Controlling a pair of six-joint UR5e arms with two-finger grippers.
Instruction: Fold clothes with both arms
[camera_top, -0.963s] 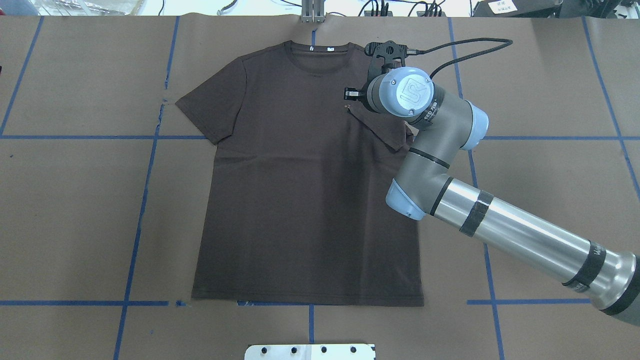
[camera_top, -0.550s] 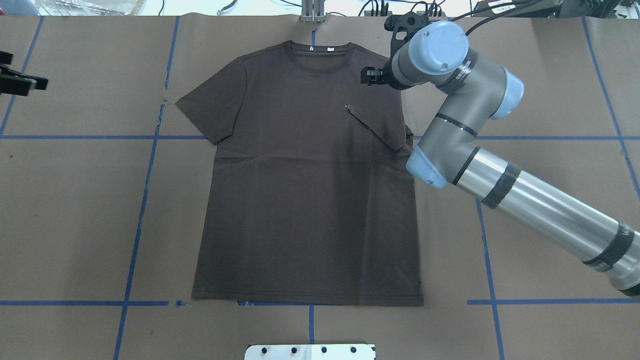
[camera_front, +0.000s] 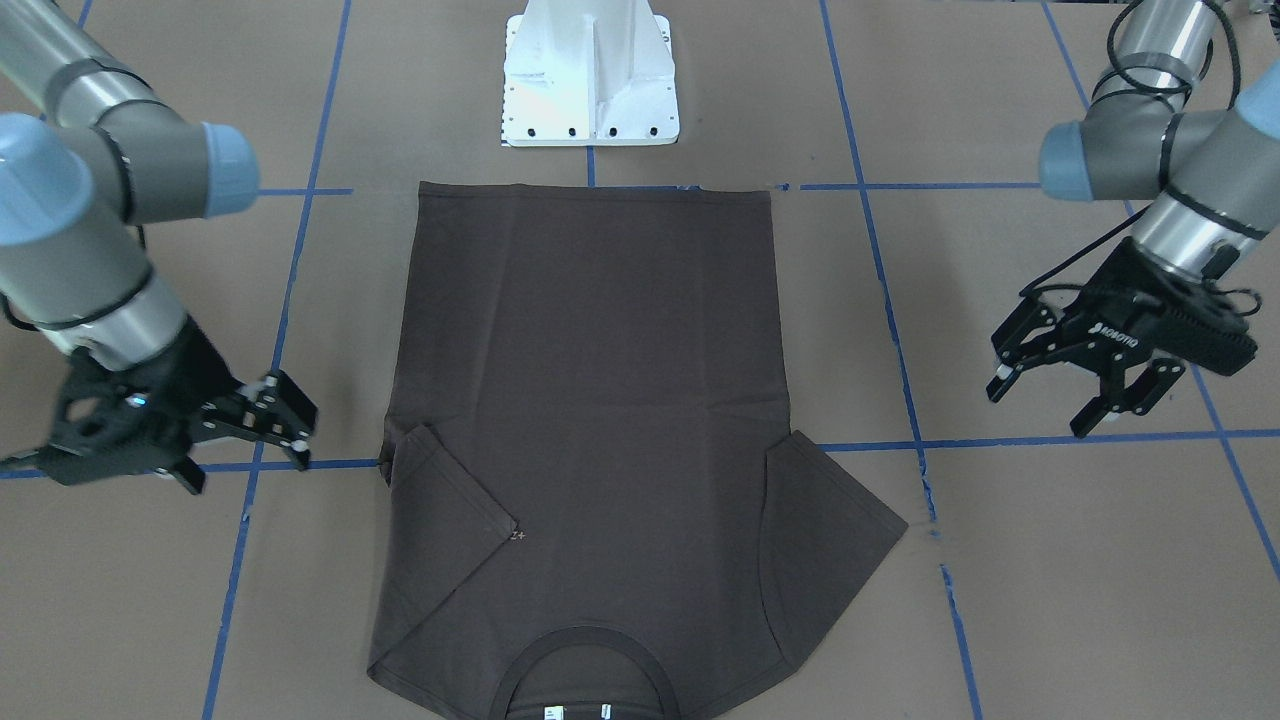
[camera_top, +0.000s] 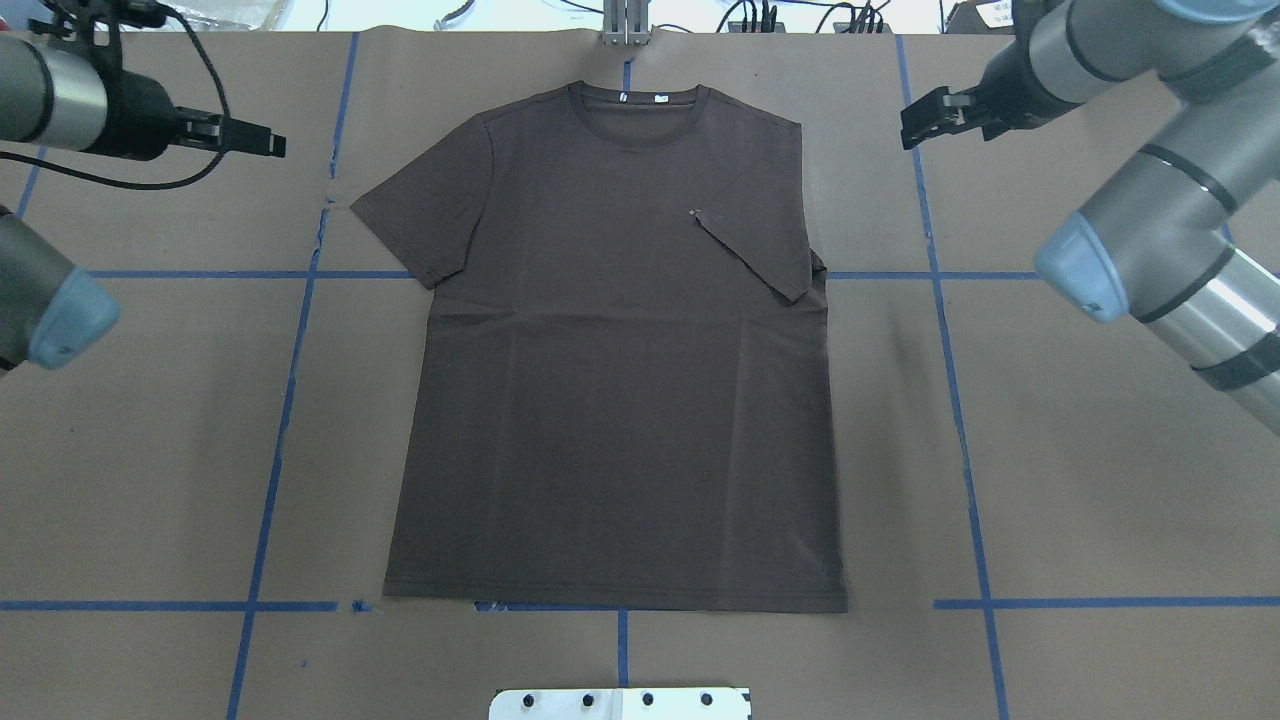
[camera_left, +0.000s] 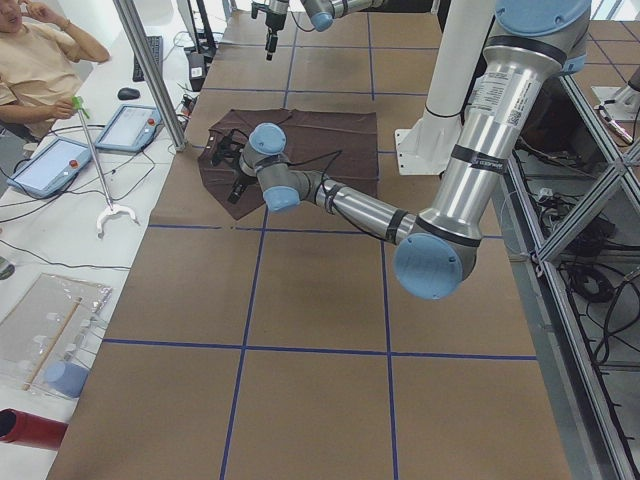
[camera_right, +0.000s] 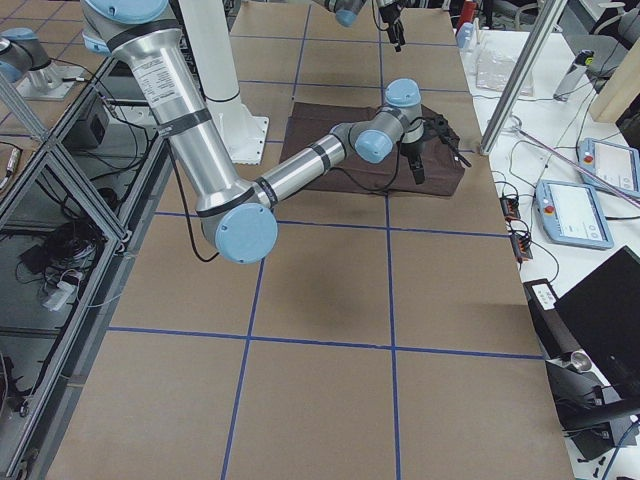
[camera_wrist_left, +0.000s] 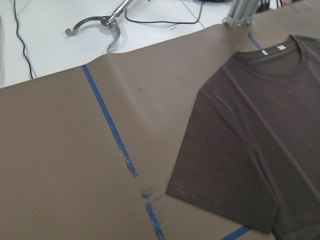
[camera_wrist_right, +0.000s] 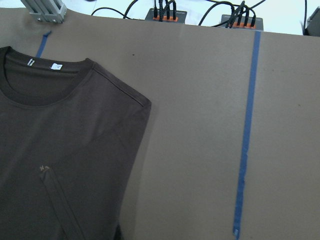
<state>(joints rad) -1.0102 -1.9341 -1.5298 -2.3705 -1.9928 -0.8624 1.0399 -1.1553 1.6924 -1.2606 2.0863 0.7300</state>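
brown t-shirt (camera_top: 610, 400) lay flat at the centre of the table (camera_top: 150, 450), one sleeve folded onto the chest. left gripper (camera_front: 1042, 403) and right gripper (camera_front: 290, 420) hung clear beside it, jaws spread, holding nothing.

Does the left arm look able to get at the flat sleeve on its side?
Probably yes. The left pincer hangs open beside the spread sleeve of the dark brown cotton T-shirt, with only bare brown paper between them.
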